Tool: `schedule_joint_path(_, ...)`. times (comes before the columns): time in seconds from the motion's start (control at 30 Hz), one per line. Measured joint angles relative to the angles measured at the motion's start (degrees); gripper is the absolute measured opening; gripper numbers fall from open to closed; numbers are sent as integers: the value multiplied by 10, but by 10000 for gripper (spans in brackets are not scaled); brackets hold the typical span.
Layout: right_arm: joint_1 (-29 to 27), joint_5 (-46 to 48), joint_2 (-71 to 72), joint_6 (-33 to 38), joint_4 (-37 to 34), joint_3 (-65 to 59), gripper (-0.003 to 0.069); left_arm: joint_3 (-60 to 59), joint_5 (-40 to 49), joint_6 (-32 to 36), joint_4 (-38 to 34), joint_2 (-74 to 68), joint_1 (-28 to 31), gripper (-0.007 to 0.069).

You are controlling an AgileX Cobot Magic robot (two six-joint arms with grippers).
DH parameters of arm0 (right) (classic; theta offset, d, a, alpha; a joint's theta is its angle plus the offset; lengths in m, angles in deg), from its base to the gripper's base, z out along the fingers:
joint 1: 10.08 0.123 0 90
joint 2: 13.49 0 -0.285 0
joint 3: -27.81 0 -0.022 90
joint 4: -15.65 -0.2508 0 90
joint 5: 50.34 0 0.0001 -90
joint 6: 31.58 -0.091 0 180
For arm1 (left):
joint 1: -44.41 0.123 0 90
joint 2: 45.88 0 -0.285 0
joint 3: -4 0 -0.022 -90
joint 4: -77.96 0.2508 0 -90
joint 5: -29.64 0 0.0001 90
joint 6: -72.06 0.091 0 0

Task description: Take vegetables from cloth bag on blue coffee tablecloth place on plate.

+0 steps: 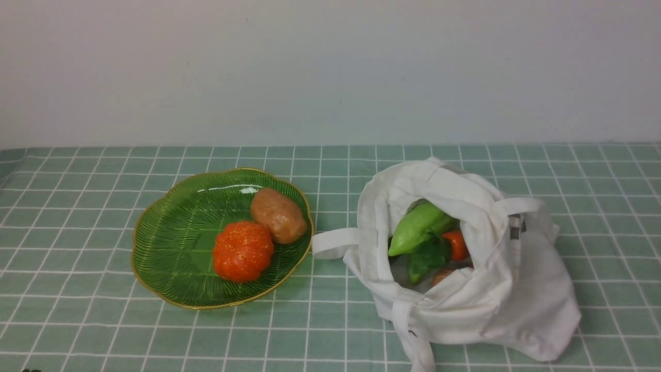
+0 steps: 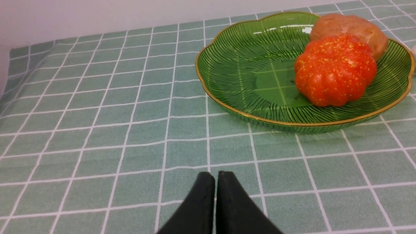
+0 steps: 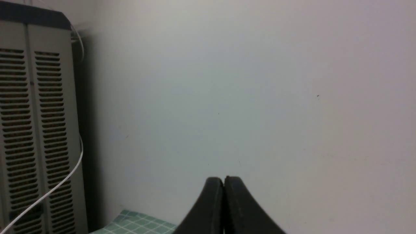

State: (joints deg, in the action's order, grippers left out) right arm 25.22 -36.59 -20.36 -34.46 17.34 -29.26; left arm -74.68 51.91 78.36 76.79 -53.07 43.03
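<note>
Cloth bag point(image 1: 465, 263) sits on the robot's right, mouth up; light green pepper point(image 1: 417, 226) on top, long axis slanting up-right. Right gripper point(image 3: 223, 182) closed empty, facing the wall; left gripper point(image 2: 216, 177) closed empty near the plate point(image 2: 227, 107), so right arm likely nearer

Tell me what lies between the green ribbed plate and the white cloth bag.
Front view: only bare checked tablecloth and the cloth bag's own white strap handle, which reaches toward the plate.

A pale blue-green checked tablecloth point(image 1: 77, 232) carries a translucent green gold-rimmed dish point(image 1: 170, 243) and, just beside it, a white fabric tote bag point(image 1: 516, 289).
</note>
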Motion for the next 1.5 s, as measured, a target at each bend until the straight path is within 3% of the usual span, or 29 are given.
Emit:
schedule_joint_path(0.17, -34, 12, 0, 10, 14, -42, -13, 0, 0, 0, 0, 0, 0, -8)
schedule_joint_path(0.43, -275, 55, 0, 14, 29, -195, -13, 0, 0, 0, 0, 0, 0, -8)
schedule_joint_path(0.6, -337, 80, 0, 14, 25, -214, -13, 0, 0, 0, 0, 0, 0, -8)
schedule_joint_path(1.5, -348, 80, 0, 19, 25, -214, -13, 0, 0, 0, 0, 0, 0, -8)
